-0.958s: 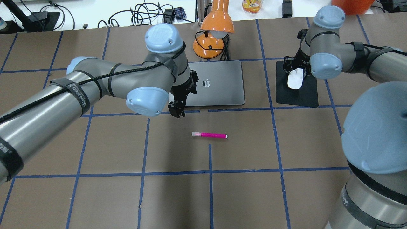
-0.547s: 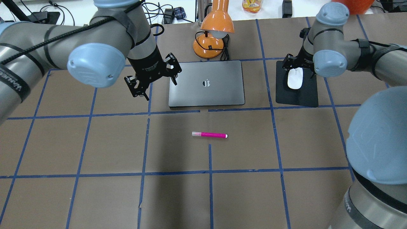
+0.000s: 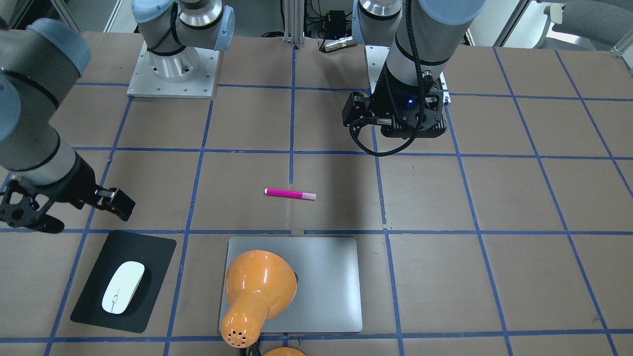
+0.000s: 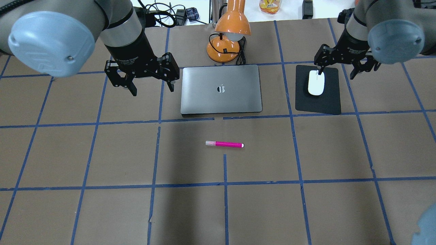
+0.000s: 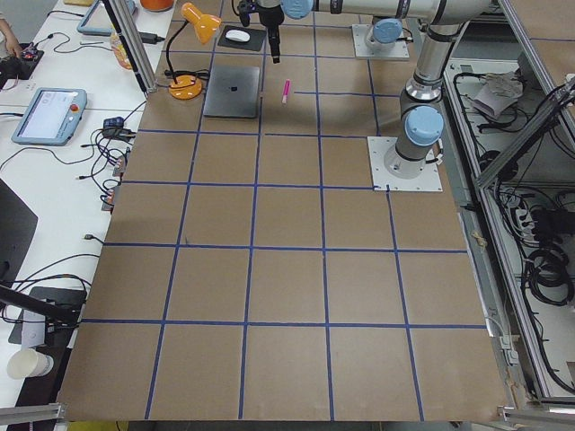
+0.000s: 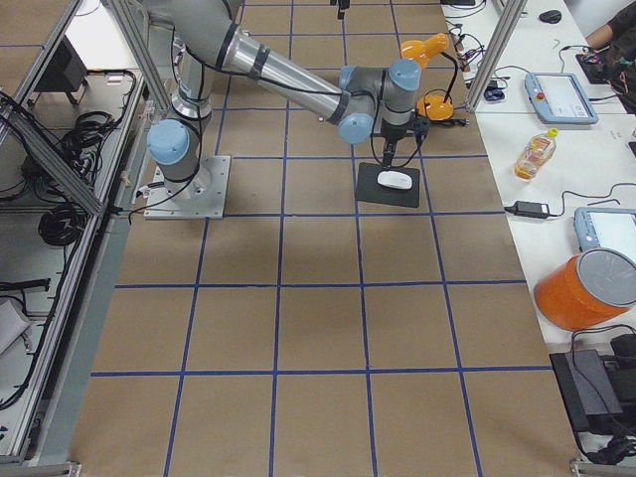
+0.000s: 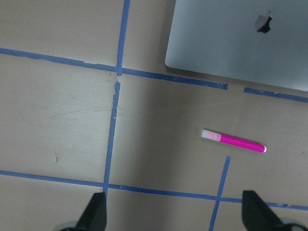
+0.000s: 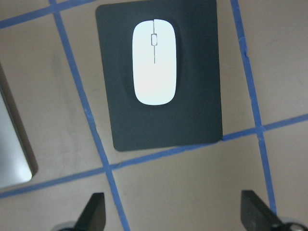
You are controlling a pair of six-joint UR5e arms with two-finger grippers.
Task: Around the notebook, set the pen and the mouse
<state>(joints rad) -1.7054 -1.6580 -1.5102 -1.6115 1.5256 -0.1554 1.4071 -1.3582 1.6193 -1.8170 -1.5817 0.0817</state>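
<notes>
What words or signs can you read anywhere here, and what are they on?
Apple-shaped logo, with no letters: on the lid of the notebook.
Small white print on the body of the left gripper: too blurred to read.
Small white print on the body of the right gripper: too blurred to read.
The pen and the mouse: no words show on them.
</notes>
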